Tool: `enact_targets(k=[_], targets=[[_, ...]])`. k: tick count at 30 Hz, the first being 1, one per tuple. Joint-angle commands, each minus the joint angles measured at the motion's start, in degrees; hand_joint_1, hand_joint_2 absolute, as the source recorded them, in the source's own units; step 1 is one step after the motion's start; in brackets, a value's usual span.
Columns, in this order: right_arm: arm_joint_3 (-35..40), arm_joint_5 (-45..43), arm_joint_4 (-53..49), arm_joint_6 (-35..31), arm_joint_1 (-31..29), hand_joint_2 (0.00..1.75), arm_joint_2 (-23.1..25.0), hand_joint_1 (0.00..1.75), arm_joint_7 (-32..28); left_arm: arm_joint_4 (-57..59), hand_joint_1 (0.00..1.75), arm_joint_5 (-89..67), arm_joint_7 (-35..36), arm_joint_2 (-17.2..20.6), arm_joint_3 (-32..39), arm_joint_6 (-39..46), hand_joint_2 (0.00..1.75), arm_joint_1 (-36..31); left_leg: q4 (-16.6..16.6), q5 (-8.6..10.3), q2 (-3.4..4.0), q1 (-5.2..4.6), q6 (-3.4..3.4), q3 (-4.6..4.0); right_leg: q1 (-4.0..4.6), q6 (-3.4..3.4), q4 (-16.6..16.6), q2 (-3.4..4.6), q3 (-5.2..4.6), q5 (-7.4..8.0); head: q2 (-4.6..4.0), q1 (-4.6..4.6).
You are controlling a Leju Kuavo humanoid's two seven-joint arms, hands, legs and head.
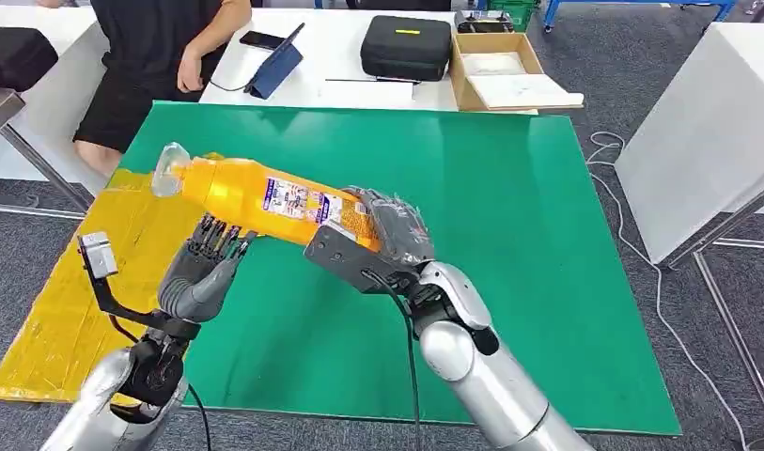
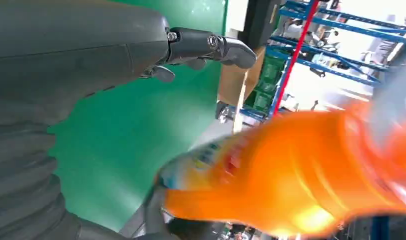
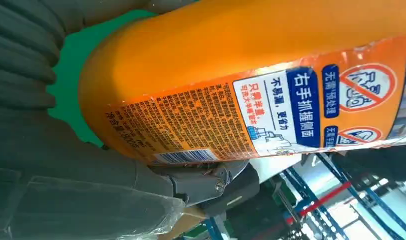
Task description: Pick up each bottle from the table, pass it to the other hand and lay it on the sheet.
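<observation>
Orange bottle mid-handover, held only at its base

Orange and long, the bottle [image 1: 265, 195] hangs above the green mat [image 1: 509, 235] on the desk, lying nearly level with its clear cap end pointing away from the right hand [image 1: 389, 230]. That hand wraps its fingers around the base end alone, so most of the bottle's length juts out unsupported beyond the grip. The left hand [image 1: 207, 263] sits just under the bottle's shoulder with its fingers spread and raised toward the underside; from the head view I cannot tell whether the fingertips touch the plastic yet, and the left wrist view shows the bottle blurred and close with the thumb standing clear of it.

The main risk, as I judge it, is a release too soon. If the right hand lets go before the left one closes around the body, the heavy far end is likely to tip down and the bottle could fall onto the mat and roll. The smooth plastic and glossy label [image 3: 270, 112] look slippery, so a light one-sided grasp might let it twist out. A late closing could also nip the right hand's fingers if the left one slides toward the base. The yellow sheet [image 1: 68, 310] lies beyond the left hand, away from the right one, so the bottle must cross the mat's edge once passed.
</observation>
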Motion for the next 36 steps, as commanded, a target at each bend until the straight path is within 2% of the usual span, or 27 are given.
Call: enact_targets(k=[1, 7, 8, 19, 23, 36], targets=[[3.2, -2.3, 8.5, -0.8, -4.3, 1.75, 0.2, 1.75, -0.1, 3.1, 0.00, 1.3, 0.2, -3.0, -2.2, 0.8, 1.75, -4.4, 0.0, 0.01, -0.06, 0.07, -0.21, 0.11, 0.07, -0.11, -0.1, -0.12, 0.17, 0.01, 0.00, -0.02], [3.3, -3.0, 9.8, -1.1, -4.3, 1.75, 0.5, 1.75, -0.2, 2.1, 0.00, 2.6, 1.0, -5.1, -3.1, 1.8, 1.75, -5.2, 0.0, 0.01, -0.09, 0.04, -0.12, 0.04, 0.04, -0.06, 0.0, -0.13, 0.09, 0.00, 0.00, 0.00], [3.3, -3.0, 9.8, -1.1, -4.3, 1.75, 0.5, 1.75, -0.2, 2.1, 0.00, 2.6, 1.0, -5.1, -3.1, 1.8, 1.75, -5.2, 0.0, -0.01, -0.12, 0.11, -0.27, 0.17, 0.11, -0.15, -0.1, -0.19, 0.28, 0.00, 0.00, 0.00], [3.3, -3.0, 9.8, -1.2, -4.3, 1.75, 0.6, 1.75, -0.2, 2.1, 0.00, 2.6, 1.0, -4.9, -3.0, 1.8, 1.75, -5.1, 0.0, -0.01, -0.09, 0.08, -0.21, 0.09, 0.07, -0.12, 0.0, -0.14, 0.15, -0.01, 0.00, -0.02], [3.0, -3.1, 10.3, -1.2, -4.0, 1.75, 1.3, 1.75, -0.2, 1.3, 0.00, 2.5, 1.0, -6.6, -3.6, 2.8, 1.75, -5.3, 0.0, -0.03, -0.08, 0.12, -0.24, 0.13, 0.10, -0.13, -0.1, -0.15, 0.22, -0.01, 0.00, -0.02], [10.6, 4.2, 13.5, 3.8, -3.5, 1.75, 8.3, 1.75, 2.5, 1.9, 0.00, -0.7, 1.2, -10.1, -4.6, 7.4, 1.75, -6.2, 0.0, -0.03, 0.01, 0.09, -0.17, 0.06, 0.07, -0.10, 0.0, -0.04, 0.09, -0.01, 0.00, 0.00]])
